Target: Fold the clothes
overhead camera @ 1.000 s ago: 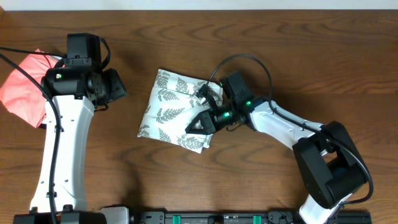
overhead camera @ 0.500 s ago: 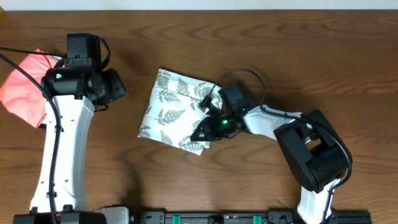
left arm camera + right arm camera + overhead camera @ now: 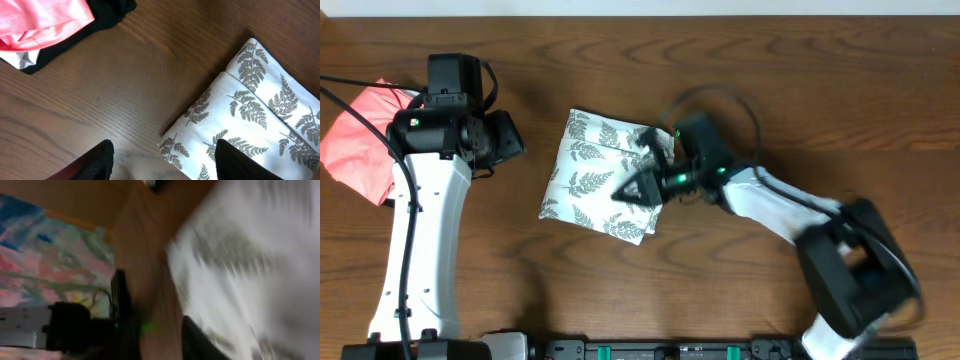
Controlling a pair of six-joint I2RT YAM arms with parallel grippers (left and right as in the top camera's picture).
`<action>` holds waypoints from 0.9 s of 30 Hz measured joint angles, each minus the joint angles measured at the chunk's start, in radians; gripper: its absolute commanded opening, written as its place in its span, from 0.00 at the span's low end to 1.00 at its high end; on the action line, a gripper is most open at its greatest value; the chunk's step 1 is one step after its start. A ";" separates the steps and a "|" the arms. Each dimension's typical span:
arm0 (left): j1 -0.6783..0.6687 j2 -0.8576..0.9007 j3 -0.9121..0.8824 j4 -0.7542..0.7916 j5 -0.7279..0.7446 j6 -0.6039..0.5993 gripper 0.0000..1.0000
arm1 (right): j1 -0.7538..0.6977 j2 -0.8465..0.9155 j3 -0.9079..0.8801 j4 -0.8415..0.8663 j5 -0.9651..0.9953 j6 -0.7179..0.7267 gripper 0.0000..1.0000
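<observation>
The clothes (image 3: 590,180), a white dress with grey-green fern print, lie folded into a small rectangle at the table's middle. My right gripper (image 3: 625,192) lies low over the dress's right part, fingers pointing left. The right wrist view is blurred: white cloth (image 3: 240,260) fills its right side, and bare wood shows between the two dark fingers (image 3: 200,340), which stand apart. My left gripper (image 3: 510,140) hovers left of the dress, open and empty. In the left wrist view the dress's corner (image 3: 250,115) lies ahead of the left gripper (image 3: 167,165) and to its right.
A coral-pink garment (image 3: 355,135) lies at the table's left edge, partly under the left arm. The left wrist view shows it (image 3: 40,20) on top of a black garment (image 3: 107,12). Bare wood separates these from the dress.
My right arm swung and its gripper slid left and slightly up over the dress, its jaws parting. The folded dress shifted a little. The left arm stayed put.
</observation>
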 measured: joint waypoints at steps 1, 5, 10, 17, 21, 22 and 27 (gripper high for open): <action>0.000 0.000 0.000 0.000 0.000 0.000 0.65 | -0.006 -0.037 0.013 0.013 0.018 -0.004 0.33; 0.000 0.000 0.000 0.000 0.000 0.000 0.66 | -0.057 -0.131 0.055 0.029 0.126 -0.008 0.32; 0.000 0.000 0.000 0.000 0.000 0.000 0.66 | -0.127 -0.083 0.060 0.036 0.259 -0.010 0.31; 0.000 0.000 0.000 -0.002 0.000 0.000 0.66 | -0.134 0.143 0.059 0.107 0.320 -0.012 0.30; 0.000 0.000 0.000 -0.005 0.000 0.000 0.66 | -0.134 0.244 0.058 0.111 0.354 -0.012 0.29; 0.000 0.000 0.000 -0.007 0.000 0.000 0.67 | -0.134 0.261 0.058 0.114 0.360 -0.012 0.29; 0.000 0.000 0.000 -0.018 0.000 0.000 0.70 | -0.134 0.283 0.064 0.109 0.365 -0.014 0.24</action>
